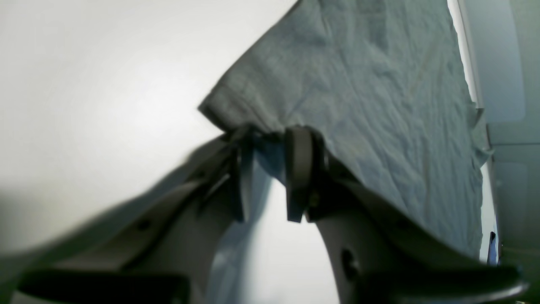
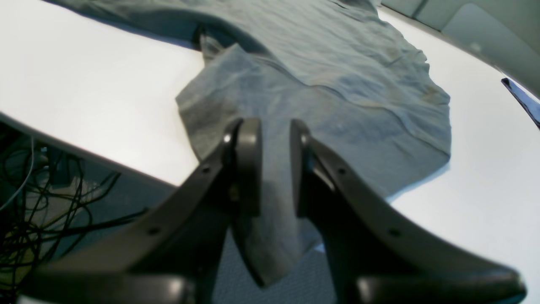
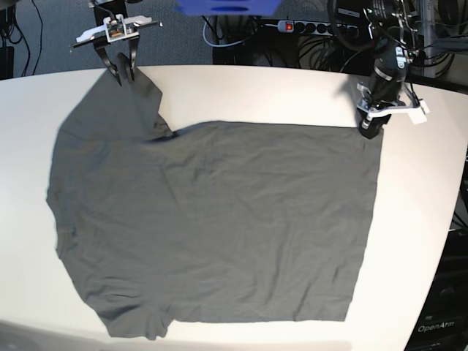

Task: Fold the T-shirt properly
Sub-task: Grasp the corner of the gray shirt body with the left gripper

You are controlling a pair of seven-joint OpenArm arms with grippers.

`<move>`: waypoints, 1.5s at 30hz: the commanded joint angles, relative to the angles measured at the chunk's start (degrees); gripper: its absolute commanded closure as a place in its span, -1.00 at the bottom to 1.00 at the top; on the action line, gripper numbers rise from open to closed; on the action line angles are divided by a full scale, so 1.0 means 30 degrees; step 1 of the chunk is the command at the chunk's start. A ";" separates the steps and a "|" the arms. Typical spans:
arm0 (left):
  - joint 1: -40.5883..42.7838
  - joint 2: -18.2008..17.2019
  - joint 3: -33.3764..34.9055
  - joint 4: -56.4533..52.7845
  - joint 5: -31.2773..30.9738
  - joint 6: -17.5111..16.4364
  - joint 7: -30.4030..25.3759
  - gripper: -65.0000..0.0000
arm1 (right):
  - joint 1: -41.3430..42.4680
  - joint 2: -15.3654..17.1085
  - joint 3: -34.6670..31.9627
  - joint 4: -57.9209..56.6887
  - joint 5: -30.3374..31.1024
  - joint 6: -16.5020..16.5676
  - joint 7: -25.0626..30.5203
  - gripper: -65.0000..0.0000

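Our right tool [image 2: 274,139] was open over the T-shirt [image 3: 219,219] sleeve, loose cables [image 2: 38,202] below the table [image 3: 431,190]; our left tool [image 1: 274,147] was open at a hem corner.

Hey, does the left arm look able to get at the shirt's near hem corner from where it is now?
Probably yes, straight away. The left gripper is already open at the T-shirt's near hem corner. The table along that edge lies bare.

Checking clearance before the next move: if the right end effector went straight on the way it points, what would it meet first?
The dark charcoal-grey cloth T-shirt itself: the right end effector is open above its sleeve, and more cloth lies ahead on the white table. Depth beyond is unclear.
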 commanded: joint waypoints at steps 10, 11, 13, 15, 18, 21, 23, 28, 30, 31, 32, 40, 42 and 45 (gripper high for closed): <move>0.0324 0.0499 -0.0048 -0.0014 0.0474 0.0907 0.0855 0.56 | -0.0195 0.0118 0.0085 0.0169 0.0130 -0.0031 0.0522 0.60; 0.0324 0.0499 -0.0018 -0.0014 0.0474 0.0907 0.0943 0.56 | -0.0195 0.0118 0.0085 0.0169 0.0130 -0.0031 0.0522 0.60; 0.0119 0.0587 -0.0018 0.0016 0.0474 0.0907 0.1412 0.56 | -0.0195 0.0118 0.0085 0.0169 0.0130 -0.0031 0.0522 0.60; -0.0086 0.0880 -0.0077 -0.0014 0.0474 0.0907 0.2115 0.56 | -0.0195 0.0118 0.0085 0.0169 0.0130 -0.0031 0.0522 0.60; -0.0115 0.0939 -0.0106 0.0016 0.0474 0.0907 0.2818 0.44 | -0.0195 0.0118 0.0085 0.0169 0.0130 -0.0031 0.0522 0.60; -0.0115 0.1232 -0.0106 0.0016 0.0474 0.0907 0.2760 0.24 | -0.0195 0.0118 0.0085 0.0169 0.0130 -0.0031 0.0522 0.60; -0.0115 0.1261 -0.0106 0.0016 0.0474 0.0907 0.2789 0.17 | -0.0195 0.0118 0.0085 0.0169 0.0130 -0.0031 0.0522 0.60; -0.0086 0.1261 -0.0106 0.0016 0.0474 0.0878 0.2877 0.14 | -0.0195 0.0118 0.0085 0.0140 0.0130 -0.0031 0.0522 0.60; -0.0057 0.1290 -0.0106 0.0016 0.0474 0.0878 0.2877 0.14 | -0.0195 0.0118 0.0085 0.0140 0.0130 -0.0031 0.0522 0.60; -0.0057 0.1290 -0.0106 0.0016 0.0445 0.0878 0.2877 0.14 | -0.0166 0.0118 0.0085 0.0140 0.0130 -0.0031 0.0522 0.60; -0.0027 0.1290 -0.0106 0.0016 0.0445 0.0878 0.2877 0.14 | -0.0166 0.0118 0.0085 0.0140 0.0130 -0.0031 0.0522 0.60; -0.0086 0.1173 -0.0077 -0.0160 -0.1518 0.0878 0.2906 0.15 | -0.0107 0.0118 0.0085 0.0140 0.0130 -0.0031 0.0023 0.60; -0.0086 0.1173 -0.0077 -0.0160 -0.1489 0.0878 0.2848 0.15 | -0.0107 0.0118 0.0085 0.0140 0.0130 -0.0031 0.0023 0.60; -0.0320 0.1290 -0.0077 -0.0190 -0.1460 0.0878 0.2760 0.15 | -0.0078 0.0118 0.0085 0.0140 0.0130 -0.0031 0.0023 0.60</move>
